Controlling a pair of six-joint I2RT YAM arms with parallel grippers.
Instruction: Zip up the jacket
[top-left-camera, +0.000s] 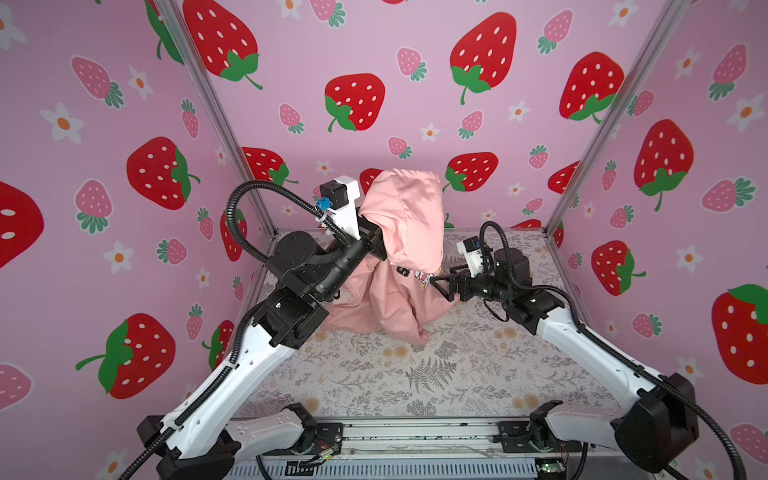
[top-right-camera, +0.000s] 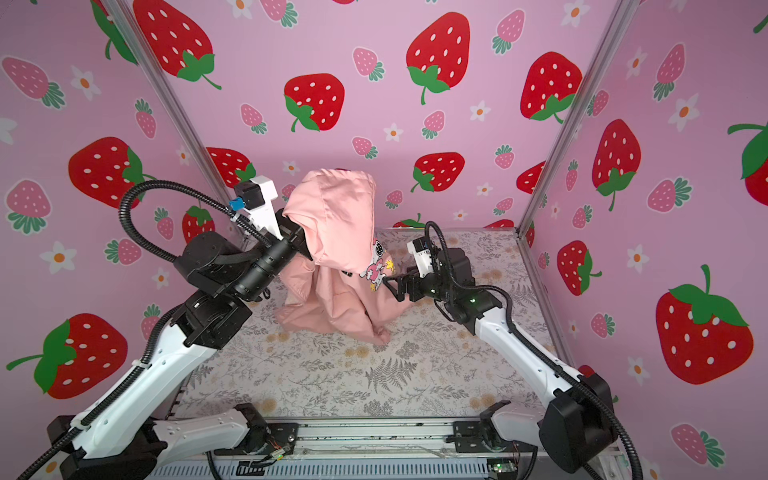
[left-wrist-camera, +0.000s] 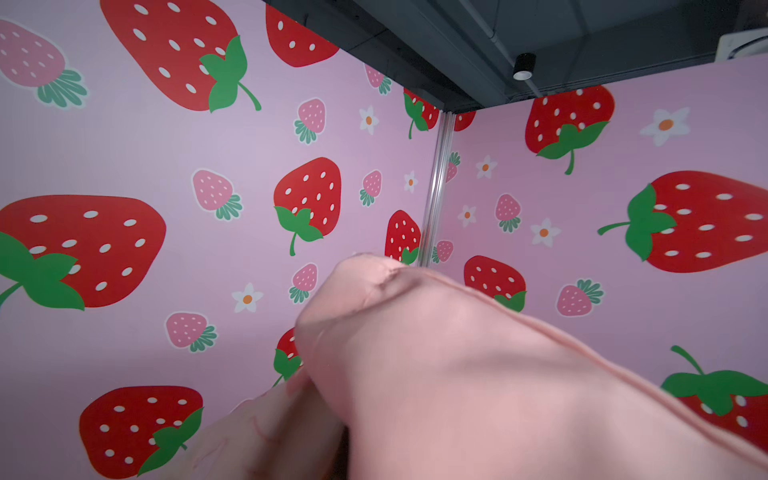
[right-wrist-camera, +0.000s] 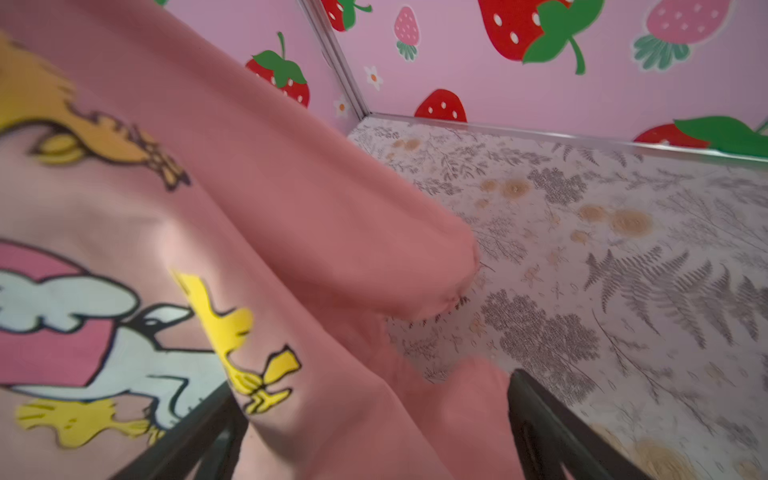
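Finding: the jacket (top-left-camera: 407, 216) hangs bunched at the rear middle of the worktop (top-left-camera: 415, 374). Its hood is raised high and its lower folds rest on the surface.

Left tool (top-left-camera: 376, 245): the fingers are buried under the hood fabric. It is judged to be clamped on the jacket, since the garment hangs from that point.

Right tool (top-left-camera: 439, 286): the jaws stand wide apart, level with the cartoon print (top-right-camera: 376, 266). The right wrist view shows pink cloth lying between the fingers (right-wrist-camera: 552, 428), not pinched.

Zipper: not visible in any view, so no progress on closure can be confirmed.

Recommendation: the step in hand appears to be a second grasp to spread the front.
- The right tool should close on a single front edge below the print, not on a loose fold.
- It should then draw down and outward while the left grip stays firm, so the opening comes taut.
- Risk: catching two layers would hide the zipper track.
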